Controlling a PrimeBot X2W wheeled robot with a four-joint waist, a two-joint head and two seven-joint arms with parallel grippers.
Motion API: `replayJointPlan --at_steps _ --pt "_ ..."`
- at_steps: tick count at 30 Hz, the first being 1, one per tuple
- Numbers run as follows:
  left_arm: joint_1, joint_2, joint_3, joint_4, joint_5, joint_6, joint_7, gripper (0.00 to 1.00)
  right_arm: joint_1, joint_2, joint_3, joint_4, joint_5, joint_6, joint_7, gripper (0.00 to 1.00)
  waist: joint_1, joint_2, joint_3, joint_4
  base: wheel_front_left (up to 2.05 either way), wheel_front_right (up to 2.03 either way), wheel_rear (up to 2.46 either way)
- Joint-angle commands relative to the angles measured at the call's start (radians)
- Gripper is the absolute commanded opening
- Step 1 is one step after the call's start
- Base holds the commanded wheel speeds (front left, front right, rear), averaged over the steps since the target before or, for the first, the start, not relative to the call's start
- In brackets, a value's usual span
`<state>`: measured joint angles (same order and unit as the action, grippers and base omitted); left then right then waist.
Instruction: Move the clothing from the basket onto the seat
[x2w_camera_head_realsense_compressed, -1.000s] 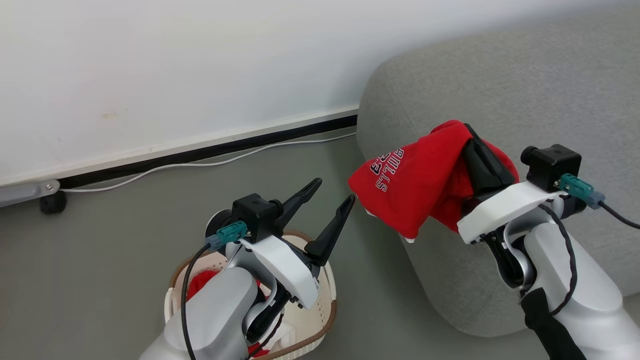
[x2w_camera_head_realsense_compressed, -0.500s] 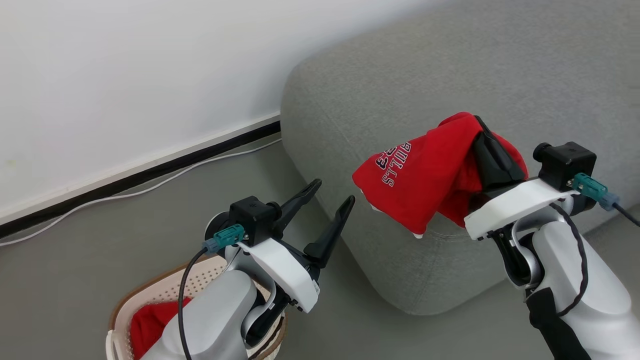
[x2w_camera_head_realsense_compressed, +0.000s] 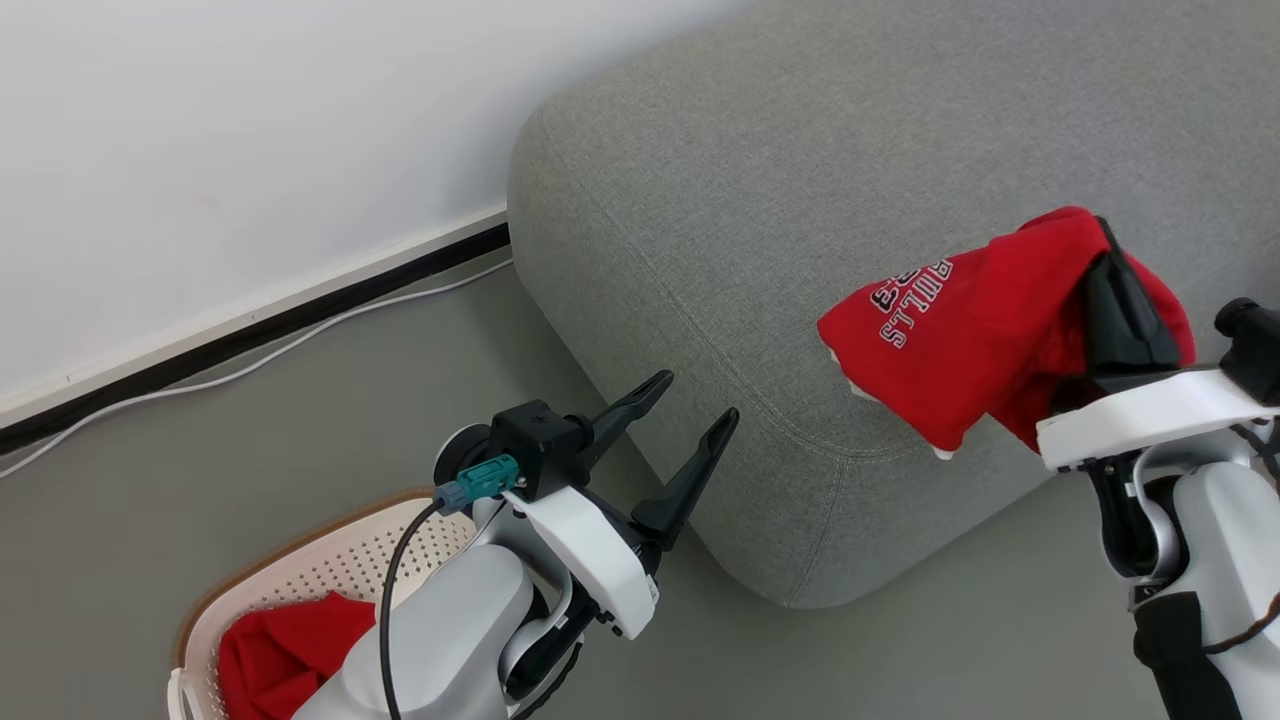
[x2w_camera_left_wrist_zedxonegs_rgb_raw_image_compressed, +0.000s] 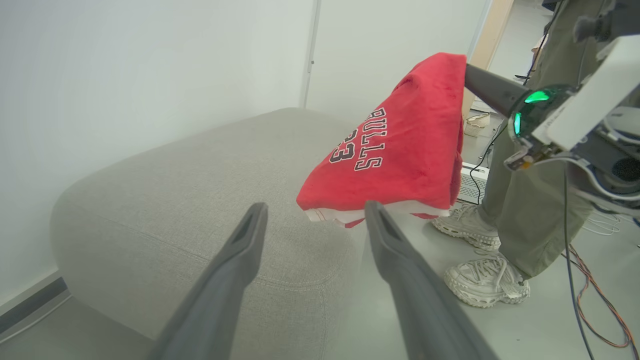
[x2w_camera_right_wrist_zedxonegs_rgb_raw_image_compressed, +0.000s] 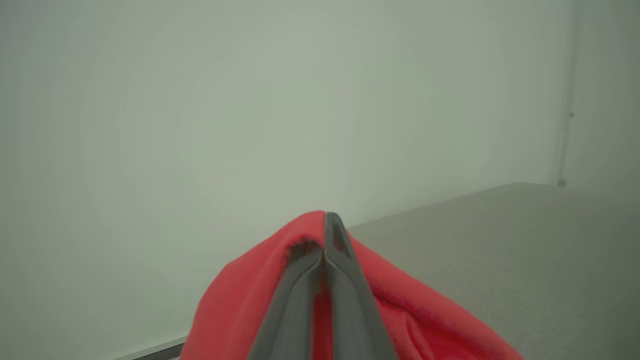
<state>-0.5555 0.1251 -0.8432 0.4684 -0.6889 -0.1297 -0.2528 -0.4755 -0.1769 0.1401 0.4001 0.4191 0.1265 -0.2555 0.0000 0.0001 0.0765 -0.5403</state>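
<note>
The right gripper (x2w_camera_head_realsense_compressed: 1103, 235) is clamped shut on the shirt (x2w_camera_head_realsense_compressed: 960, 340), its two fingers pressed together with red fabric bunched around them. The shirt hangs from those fingers in the air – draped to the left, white lettering showing, white hem at the bottom. It is over the near edge of the seat (x2w_camera_head_realsense_compressed: 750, 220), toward the right, and is not lying on it; I cannot tell whether the hem brushes the cushion.

The left gripper (x2w_camera_head_realsense_compressed: 697, 397) is wide open and holds nothing. It sits near the seat's near left corner, its fingers pointing toward the cushion and the hanging shirt.

The basket (x2w_camera_head_realsense_compressed: 350, 570) stands on the grey floor at the near left, behind the left arm and apart from the seat – a red cloth (x2w_camera_head_realsense_compressed: 280, 650) lies inside it. A white cable (x2w_camera_head_realsense_compressed: 250, 360) runs along the foot of the wall, far left. Beyond the shirt, past the seat's right side, a person's legs and pale shoes (x2w_camera_left_wrist_zedxonegs_rgb_raw_image_compressed: 487, 282) stand on the floor.
</note>
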Motion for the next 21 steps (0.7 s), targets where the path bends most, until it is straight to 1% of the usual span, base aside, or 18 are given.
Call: replayJointPlan --at_steps 1,6,10,15,21 --pt "-0.047 0.015 0.029 -0.024 -0.008 -0.001 -0.009 1.0 -0.003 -0.01 -0.003 -0.038 -0.016 0.004 -0.006 0.0 0.0 -0.0001 0.004 -0.001 0.0 0.0 0.0" --pt "-0.039 0.031 0.023 -0.055 0.004 -0.001 -0.009 1.0 -0.024 -0.006 -0.073 -0.078 -0.072 0.004 -0.006 0.0 0.0 -0.0001 0.038 -0.004 0.0 0.0 0.0" --pt "-0.027 0.045 0.025 -0.09 0.024 -0.001 -0.009 1.0 -0.064 0.002 -0.119 -0.083 -0.099 0.004 -0.006 0.0 0.0 -0.0001 0.075 -0.003 0.0 0.0 0.0" --pt "-0.039 0.063 -0.002 -0.126 0.038 -0.001 -0.009 1.0 -0.13 -0.009 -0.177 -0.068 -0.11 0.004 -0.006 0.0 0.0 -0.0001 0.15 0.032 0.0 0.0 0.0" --pt "-0.087 0.086 -0.044 -0.137 0.038 -0.001 -0.009 1.0 -0.217 -0.031 -0.25 -0.035 -0.142 0.004 -0.006 0.0 0.0 -0.0001 0.255 0.084 0.0 0.0 0.0"
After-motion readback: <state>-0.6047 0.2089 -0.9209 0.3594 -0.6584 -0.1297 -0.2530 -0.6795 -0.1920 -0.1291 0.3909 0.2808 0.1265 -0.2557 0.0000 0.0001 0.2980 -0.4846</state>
